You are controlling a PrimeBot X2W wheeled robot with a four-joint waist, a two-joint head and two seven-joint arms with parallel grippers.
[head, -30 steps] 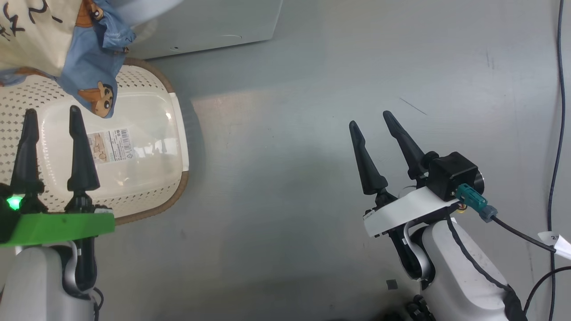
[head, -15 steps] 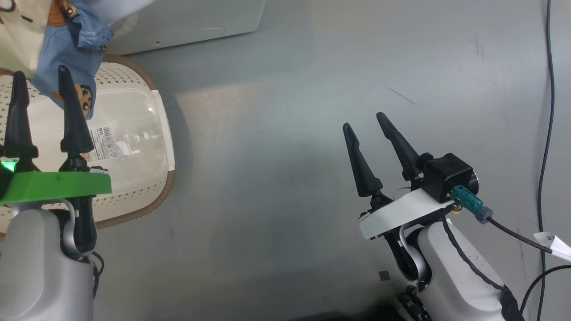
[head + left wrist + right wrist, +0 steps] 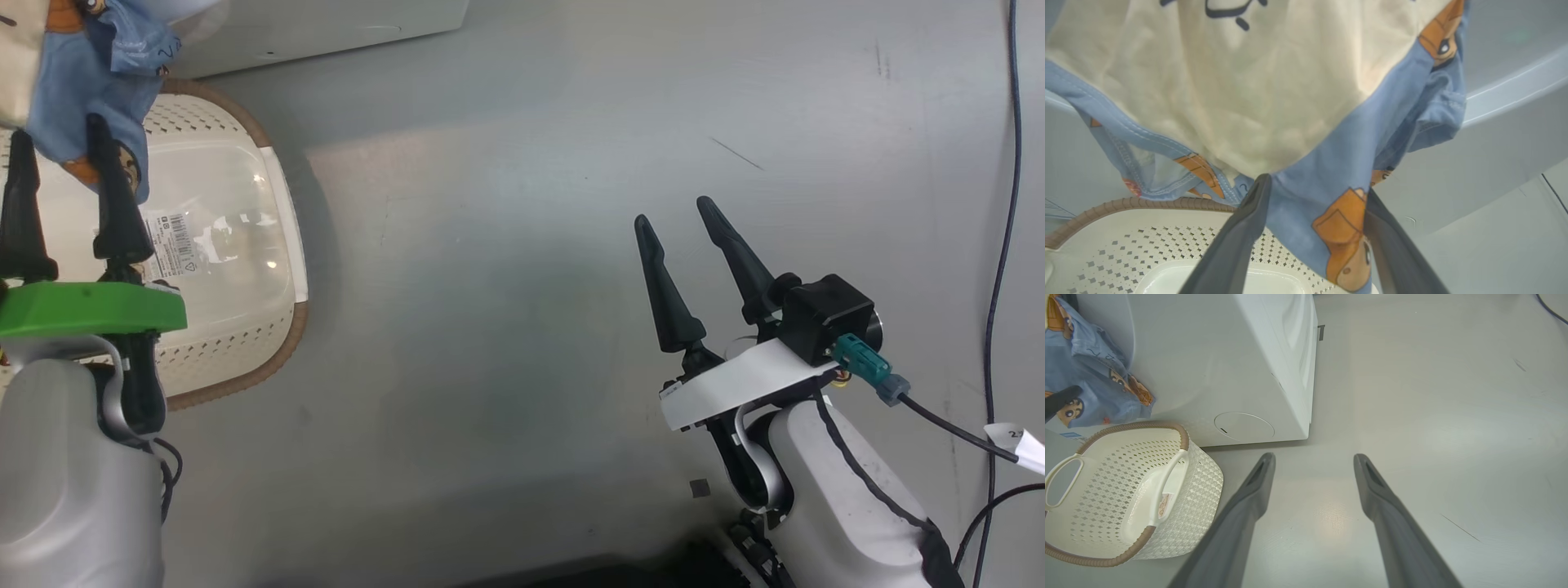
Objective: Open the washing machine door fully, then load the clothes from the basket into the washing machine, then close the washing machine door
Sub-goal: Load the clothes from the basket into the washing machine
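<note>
Two arms forward, jaws of both spread wide
The left tool (image 3: 55, 131) sits farther out at the left edge; the right tool (image 3: 672, 211) hangs nearer, fingers tilted leftward.

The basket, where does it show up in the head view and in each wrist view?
Head view: the basket sits at the left edge, seen from above.
Left wrist view: bottom left, brown rim and perforated wall.
Right wrist view: lower left, beside the washing machine.
Shared landmark: the clothes hanging above its far rim.
</note>
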